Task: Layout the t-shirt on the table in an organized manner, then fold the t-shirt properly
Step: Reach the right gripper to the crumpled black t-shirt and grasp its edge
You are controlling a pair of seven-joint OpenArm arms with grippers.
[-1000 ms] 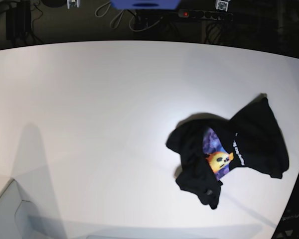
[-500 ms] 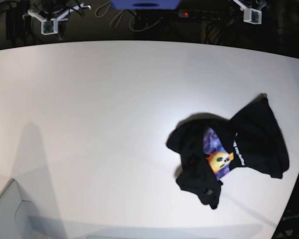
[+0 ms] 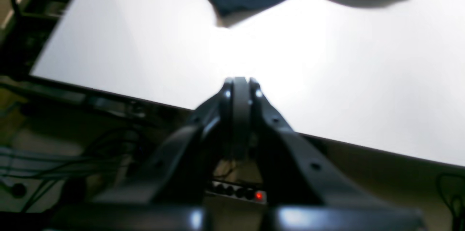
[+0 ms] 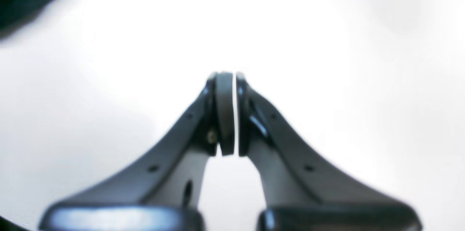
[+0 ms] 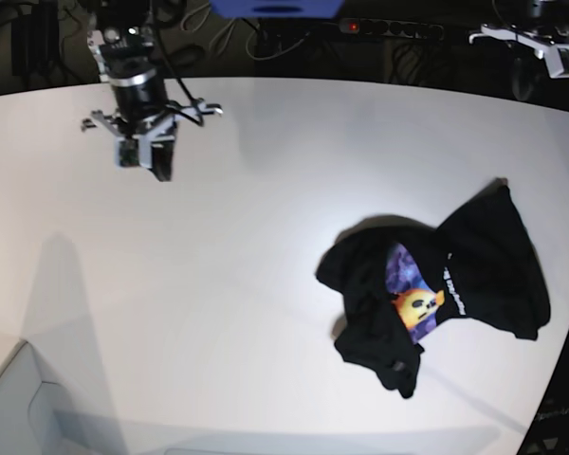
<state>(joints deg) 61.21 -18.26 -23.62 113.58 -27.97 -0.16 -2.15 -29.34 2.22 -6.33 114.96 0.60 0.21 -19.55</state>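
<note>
Both end effectors (image 3: 239,85) (image 4: 228,78) closed, holding nothing.

A black t-shirt (image 5: 455,284) is seen on a plain white table (image 5: 228,284). A print in purple, orange and yellow is shown on the shirt, edged by a strip of white lettering. Dark, near-black fingers are shown on both grippers, the left gripper (image 3: 239,85) and the right gripper (image 4: 227,78).

T-shirt (image 5: 436,289): black, crumpled in a heap, not laid out. A patch of purple, orange and yellow print plus a strip of white lettering shows mid-heap. It lies on the white table (image 5: 218,284), near the right edge.
</note>
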